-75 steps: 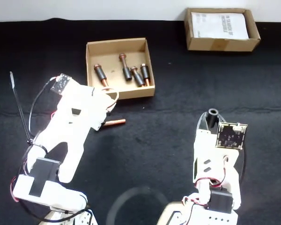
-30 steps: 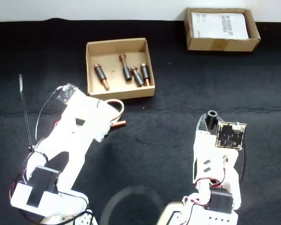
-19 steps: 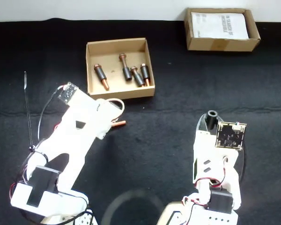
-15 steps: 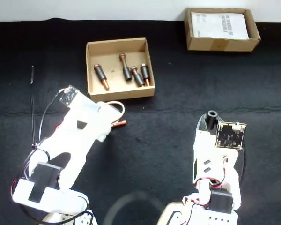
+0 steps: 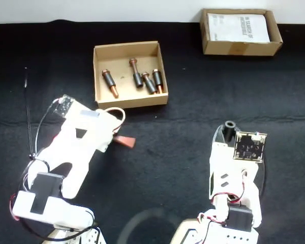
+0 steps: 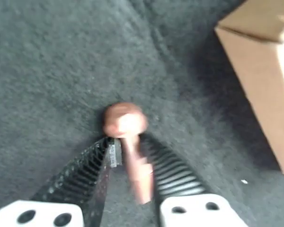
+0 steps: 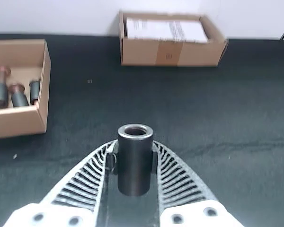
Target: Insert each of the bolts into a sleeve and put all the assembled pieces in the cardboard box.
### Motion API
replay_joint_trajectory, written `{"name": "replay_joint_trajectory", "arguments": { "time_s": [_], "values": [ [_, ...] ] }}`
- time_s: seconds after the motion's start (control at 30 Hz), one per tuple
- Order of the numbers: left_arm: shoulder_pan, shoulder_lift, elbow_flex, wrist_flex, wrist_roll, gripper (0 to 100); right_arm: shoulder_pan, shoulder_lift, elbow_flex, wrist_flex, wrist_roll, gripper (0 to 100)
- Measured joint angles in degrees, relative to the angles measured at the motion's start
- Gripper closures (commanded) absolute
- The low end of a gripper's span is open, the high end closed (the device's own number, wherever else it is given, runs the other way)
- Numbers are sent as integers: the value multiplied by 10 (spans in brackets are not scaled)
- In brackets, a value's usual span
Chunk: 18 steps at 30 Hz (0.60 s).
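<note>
Left pincer (image 6: pixel 128 143) is clamped on the copper bolt (image 6: pixel 132 158), fingers squeezing the shank, the round head poking out past the tips. From the high view that bolt (image 5: pixel 126 141) sits over the black desk (image 5: pixel 183 127), near the front wall of the cardboard box (image 5: pixel 127 99) but apart from it. Right pincer (image 7: pixel 134 150) is closed around the dark sleeve (image 7: pixel 134 163), held upright with its open bore facing up. Bolt and sleeve are well apart, one on each side of the desk. Four assembled pieces (image 5: pixel 110 81) are lying inside the cardboard box.
</note>
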State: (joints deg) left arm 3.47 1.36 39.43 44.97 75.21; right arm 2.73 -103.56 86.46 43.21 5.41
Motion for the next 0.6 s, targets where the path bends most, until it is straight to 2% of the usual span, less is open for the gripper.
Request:
{"name": "replay_joint_trajectory", "arguments": {
  "time_s": [0.13,0.3,0.47,0.6],
  "values": [
    [-4,37,-38,3,-4,991,0,0,0,14,0,991],
    [-2,84,-104,57,-58,991,0,0,0,15,0,991],
    [34,106,-159,114,-169,991,0,0,0,15,0,991],
    [79,111,-184,124,-283,991,0,0,0,15,0,991]
  ]
}}
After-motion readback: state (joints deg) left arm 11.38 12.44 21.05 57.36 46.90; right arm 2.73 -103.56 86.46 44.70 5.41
